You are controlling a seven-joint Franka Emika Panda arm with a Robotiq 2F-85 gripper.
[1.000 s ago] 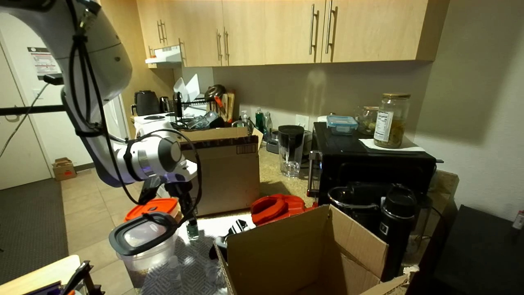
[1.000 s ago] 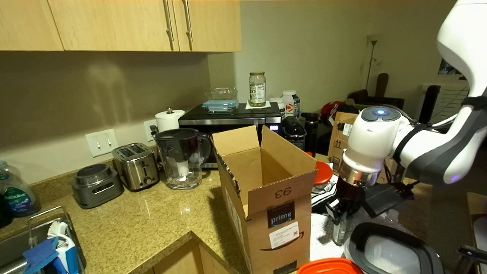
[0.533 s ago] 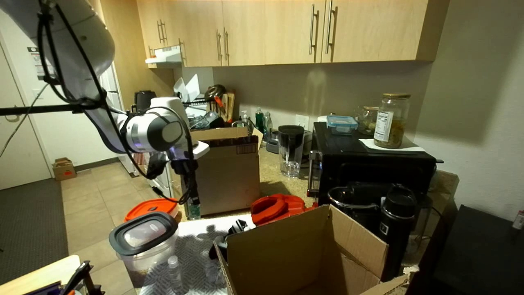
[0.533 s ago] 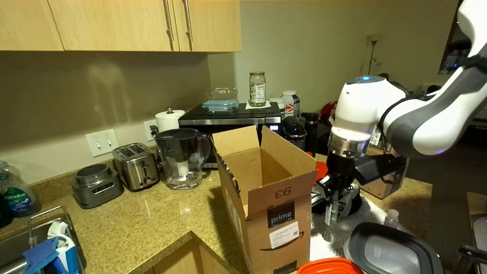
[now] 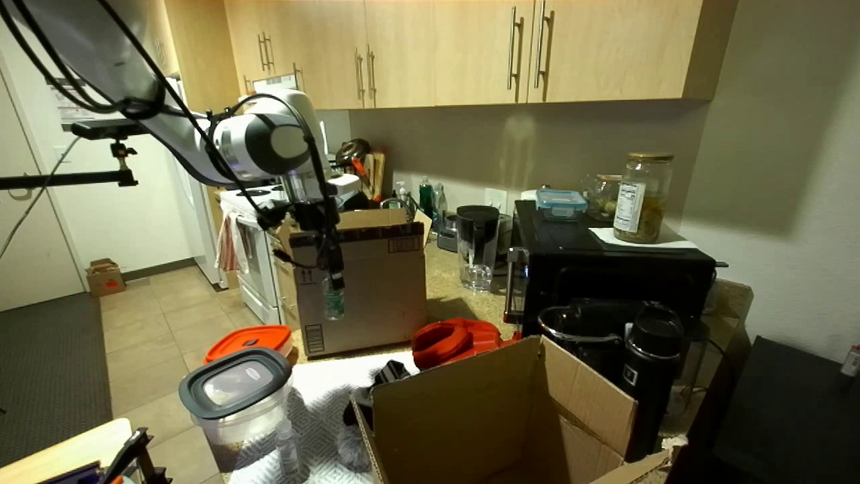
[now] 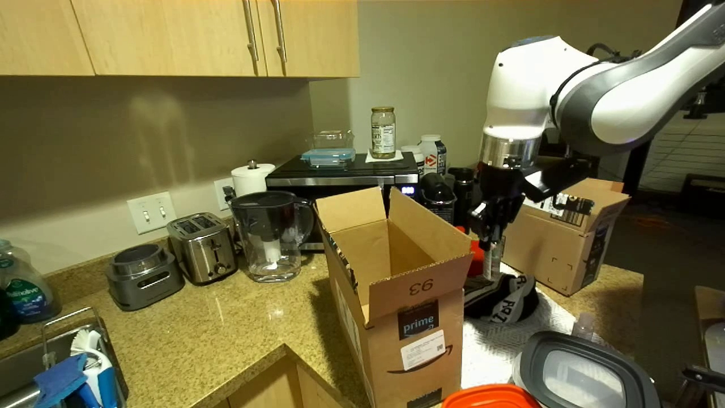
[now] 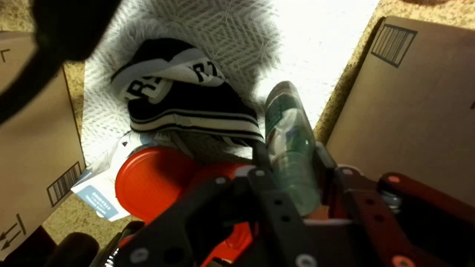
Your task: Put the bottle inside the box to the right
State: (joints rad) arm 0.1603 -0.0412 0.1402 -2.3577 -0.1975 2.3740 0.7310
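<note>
The greenish bottle hangs roughly upright from my gripper, above the white patterned cloth. In an exterior view the bottle is below the fingers and over the striped cap. In the wrist view the bottle sits between both fingers, which are closed on its neck end. The box is a large brown carton, open at the top with flaps raised, in the right foreground; its side shows to the right of the gripper and at the left of the wrist view.
A taller carton with a dark strip, also open on top, stands beside the cloth. A black-and-white cap and red-lidded item lie between the cartons. A lidded container and small clear bottle stand at the cloth's edge.
My gripper has risen with the bottle from just above the cloth to well over it. In an exterior view it also shifted slightly right. The cartons have not moved.
</note>
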